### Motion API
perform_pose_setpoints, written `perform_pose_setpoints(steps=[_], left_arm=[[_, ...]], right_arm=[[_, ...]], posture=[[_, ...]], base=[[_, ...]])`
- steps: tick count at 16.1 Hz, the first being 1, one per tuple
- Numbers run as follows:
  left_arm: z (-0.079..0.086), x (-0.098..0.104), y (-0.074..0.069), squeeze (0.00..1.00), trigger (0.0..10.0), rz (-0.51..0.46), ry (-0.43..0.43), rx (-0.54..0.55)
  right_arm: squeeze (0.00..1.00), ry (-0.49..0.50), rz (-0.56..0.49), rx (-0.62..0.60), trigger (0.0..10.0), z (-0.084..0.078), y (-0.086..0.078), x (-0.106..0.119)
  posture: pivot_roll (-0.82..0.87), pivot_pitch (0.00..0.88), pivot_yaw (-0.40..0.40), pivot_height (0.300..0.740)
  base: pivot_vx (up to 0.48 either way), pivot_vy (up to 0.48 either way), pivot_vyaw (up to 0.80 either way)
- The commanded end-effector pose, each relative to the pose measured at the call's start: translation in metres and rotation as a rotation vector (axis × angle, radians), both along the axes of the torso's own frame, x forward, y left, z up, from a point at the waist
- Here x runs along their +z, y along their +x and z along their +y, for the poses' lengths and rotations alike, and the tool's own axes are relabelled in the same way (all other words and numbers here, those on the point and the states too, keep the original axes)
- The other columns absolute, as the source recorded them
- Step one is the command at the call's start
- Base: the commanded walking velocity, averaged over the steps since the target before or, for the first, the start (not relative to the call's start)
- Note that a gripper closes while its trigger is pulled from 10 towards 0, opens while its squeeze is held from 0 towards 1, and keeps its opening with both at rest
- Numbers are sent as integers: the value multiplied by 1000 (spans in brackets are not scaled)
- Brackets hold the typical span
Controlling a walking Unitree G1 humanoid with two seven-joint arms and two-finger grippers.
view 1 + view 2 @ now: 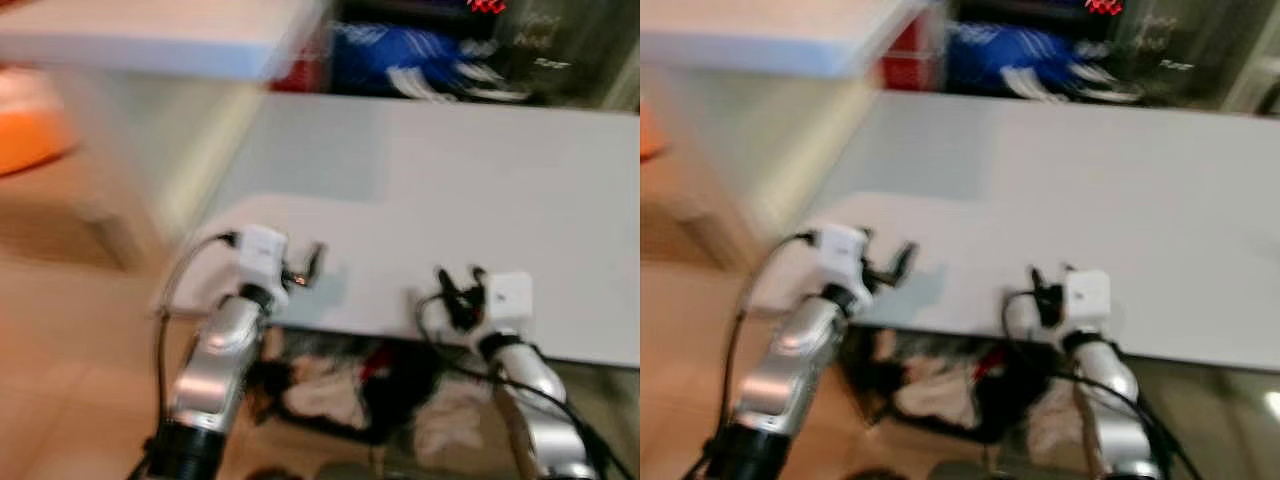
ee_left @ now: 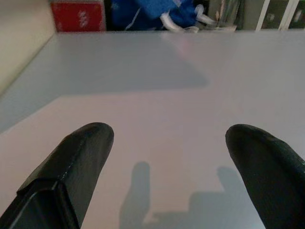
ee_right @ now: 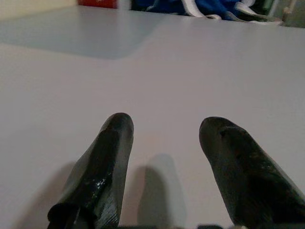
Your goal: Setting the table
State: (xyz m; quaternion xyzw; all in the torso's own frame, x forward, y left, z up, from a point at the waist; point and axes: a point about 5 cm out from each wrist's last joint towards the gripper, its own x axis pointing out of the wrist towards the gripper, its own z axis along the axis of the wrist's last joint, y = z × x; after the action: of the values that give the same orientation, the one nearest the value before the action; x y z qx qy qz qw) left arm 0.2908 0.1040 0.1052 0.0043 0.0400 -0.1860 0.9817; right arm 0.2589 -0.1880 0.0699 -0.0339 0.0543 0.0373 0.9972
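Head views blurred, prob. mid-walk. White table point(image 1: 520, 170) straight ahead, top bare as far as visible; no plates, cutlery or cups anywhere in frame, so whereabouts of the task's things: can't tell.

Left gripper point(image 2: 169, 138) low over near-left corner area of tabletop, fingers point(image 2: 81, 157) spread wide, nothing between. Right gripper point(image 3: 164, 129) over near edge further right, fingers point(image 3: 112, 148) also parted, empty. Both pointing forward across the top, toward far edge.

No long axis to line up on yet, and neither arm nearer to anything. Judged: still at fetch stage, tableware to be found first.

Room: broad open surface fwd and to the right. Left side tighter, w/ a pale counter point(image 1: 150, 45) overhanging close by table's left edge. Blue-and-white cloth point(image 1: 400, 55) and red box point(image 2: 78, 15) beyond far edge. Clutter of cloths point(image 1: 340, 385) on floor under near edge, close to legs; risk of snagging if stepping in.
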Motion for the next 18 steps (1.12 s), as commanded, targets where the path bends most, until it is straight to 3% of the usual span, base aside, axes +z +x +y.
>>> perform_pose_setpoints(steps=[1,7,18], left_arm=[[2,6,3,0,10000,-25,15,-17],[11,5,13,0,10000,-29,26,17],[13,5,16,0,10000,-40,17,32]], right_arm=[[0,-5,-31,-17,10000,-1,1,6],[0,89,-75,28,10000,10,-5,12],[0,99,-81,16,10000,8,-3,14]], posture=[[-21,0,-1,740],[-36,0,4,740],[-25,0,-2,740]], base=[[0,458,0],[0,468,0],[0,477,0]])
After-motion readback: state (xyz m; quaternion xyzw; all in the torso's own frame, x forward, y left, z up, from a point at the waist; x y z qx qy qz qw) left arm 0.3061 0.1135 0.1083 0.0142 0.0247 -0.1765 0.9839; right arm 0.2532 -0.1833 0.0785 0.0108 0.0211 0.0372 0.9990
